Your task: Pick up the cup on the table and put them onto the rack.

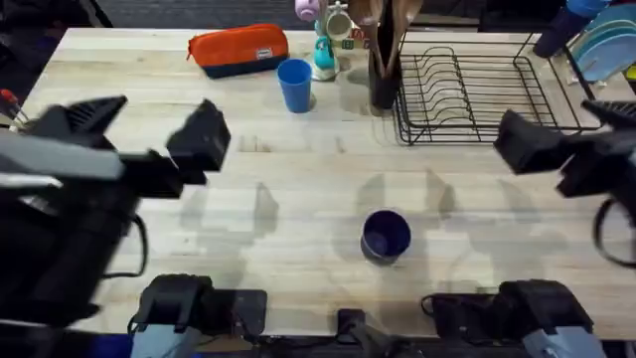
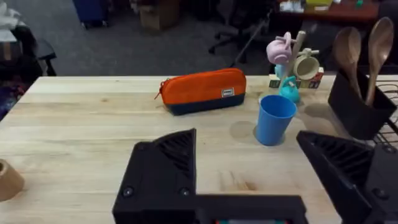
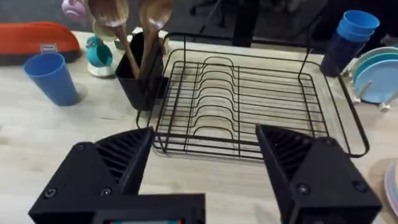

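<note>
1. Overhead: the navy cup (image 1: 386,237) stands upright on the wooden table (image 1: 298,199), near the front edge and about midway between the two arm bases. The bright blue cup (image 1: 294,85) stands upright near the far edge, just beside an orange pencil case (image 1: 238,49). The black wire rack (image 1: 477,89) sits at the far right, with a dark utensil holder (image 1: 383,85) touching or nearly touching its left side. The left gripper (image 1: 199,139) hangs over the left half of the table and the right gripper (image 1: 527,144) over the right, just in front of the rack; both are blurred here, so finger spread is hard to judge.

2. Left wrist: the left gripper (image 2: 249,168) has its fingers spread wide with nothing between them. Beyond them stands the bright blue cup (image 2: 273,119), with the orange pencil case (image 2: 202,91) close by and a small mug tree (image 2: 289,62) behind.

3. Right wrist: the right gripper (image 3: 205,165) is also wide open and empty-handed, facing the rack (image 3: 249,102), which holds no cups. The utensil holder (image 3: 143,74) with wooden spoons stands against the rack's side, and the bright blue cup (image 3: 53,78) is well apart from it.
</note>
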You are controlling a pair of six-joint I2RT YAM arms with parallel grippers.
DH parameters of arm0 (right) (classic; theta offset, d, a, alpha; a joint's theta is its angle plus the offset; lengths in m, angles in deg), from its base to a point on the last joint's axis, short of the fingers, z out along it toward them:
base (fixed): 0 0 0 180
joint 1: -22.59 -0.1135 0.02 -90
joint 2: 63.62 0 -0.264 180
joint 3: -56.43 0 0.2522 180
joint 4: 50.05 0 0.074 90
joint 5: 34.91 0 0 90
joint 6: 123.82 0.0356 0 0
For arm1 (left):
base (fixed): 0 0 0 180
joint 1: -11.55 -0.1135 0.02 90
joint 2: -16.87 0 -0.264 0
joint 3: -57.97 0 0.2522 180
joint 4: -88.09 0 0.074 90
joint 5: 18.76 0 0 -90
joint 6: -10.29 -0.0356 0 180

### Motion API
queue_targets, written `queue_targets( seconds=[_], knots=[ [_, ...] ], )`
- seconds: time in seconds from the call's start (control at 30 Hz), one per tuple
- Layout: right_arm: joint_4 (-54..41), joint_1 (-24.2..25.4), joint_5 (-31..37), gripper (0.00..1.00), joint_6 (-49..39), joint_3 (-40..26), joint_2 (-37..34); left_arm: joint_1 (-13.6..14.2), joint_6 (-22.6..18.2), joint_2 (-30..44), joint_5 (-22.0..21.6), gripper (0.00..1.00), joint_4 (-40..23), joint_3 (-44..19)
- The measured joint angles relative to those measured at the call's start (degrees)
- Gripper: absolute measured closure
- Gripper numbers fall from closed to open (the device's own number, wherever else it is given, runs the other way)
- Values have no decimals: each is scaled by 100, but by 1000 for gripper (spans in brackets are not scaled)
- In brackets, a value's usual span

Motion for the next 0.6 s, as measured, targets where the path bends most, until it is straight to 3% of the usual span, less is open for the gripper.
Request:
queue_targets(
  seconds=[0.37,0.6],
  knots=[
    [-1684,0,-32,10,-1,-2478,-2088,0,0,2446,-4,7,-2291,-2852],
    [-1919,0,-32,10,-1,-2984,-2697,0,1,3387,-4,8,-2775,-3691]
  ],
)
